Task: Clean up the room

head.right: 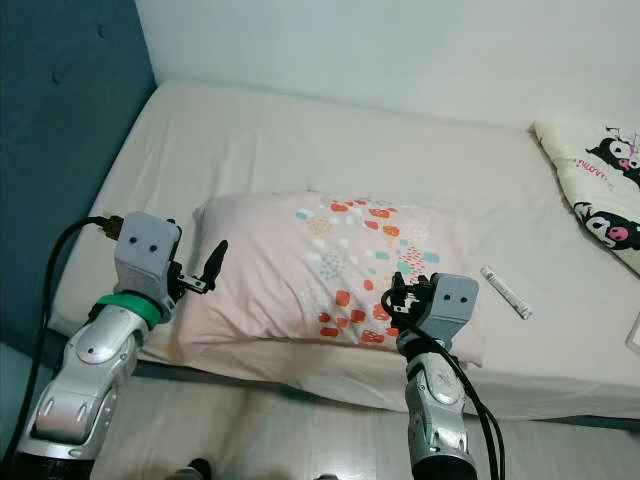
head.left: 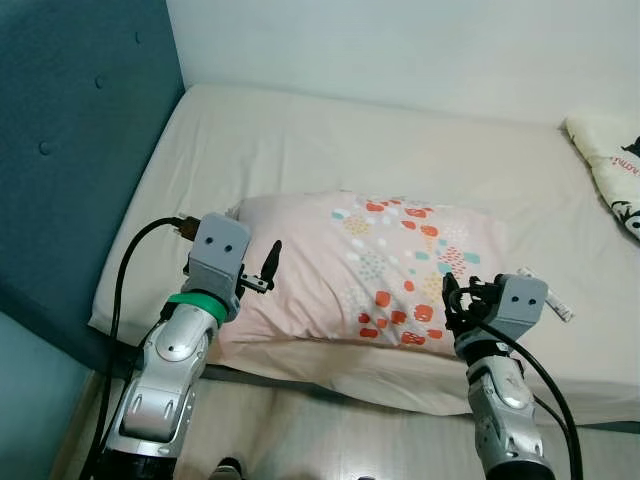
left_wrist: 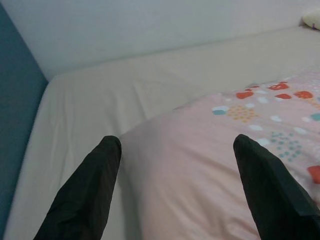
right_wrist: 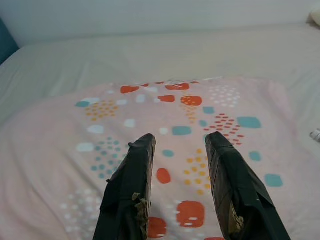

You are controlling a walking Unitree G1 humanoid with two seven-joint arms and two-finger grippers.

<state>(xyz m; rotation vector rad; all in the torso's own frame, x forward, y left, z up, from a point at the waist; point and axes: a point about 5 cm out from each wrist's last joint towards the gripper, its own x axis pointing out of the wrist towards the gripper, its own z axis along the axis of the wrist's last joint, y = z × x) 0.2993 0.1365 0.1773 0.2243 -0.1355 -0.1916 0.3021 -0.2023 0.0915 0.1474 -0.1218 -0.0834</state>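
Left eye view showed a bed [head.left: 300, 140] with a beige sheet pushed into the corner between a teal padded headboard [head.left: 70, 150] and a pale wall [head.left: 400, 40]. A pink pillow [head.left: 370, 270] with red, teal and orange patches lay on the mattress near its front edge, closer to the headboard end than to the far end. Both silver arms reached up from below toward that front edge.

The left gripper [head.left: 268, 268] hovered at the pillow's headboard-side corner; in the left wrist view its jaws were spread wide, one black finger [left_wrist: 82, 195] over the bare sheet just beside the pillow and the other over the pink cover, neither clearly touching it. The right gripper [head.left: 452, 300] sat over the pillow's front edge toward its other end. In the right wrist view its jaws were parted by a narrow gap, with the fingers [right_wrist: 130, 190] above the patterned part of the pillow and nothing held between them; whether they touched the fabric could not be told.

A small white tube-like object [head.right: 505, 291] lay on the sheet just beyond the pillow's far end, apart from it. At the far end of the bed, a cream cloth [head.right: 595, 180] printed with black cartoon figures lay against the frame's edge.
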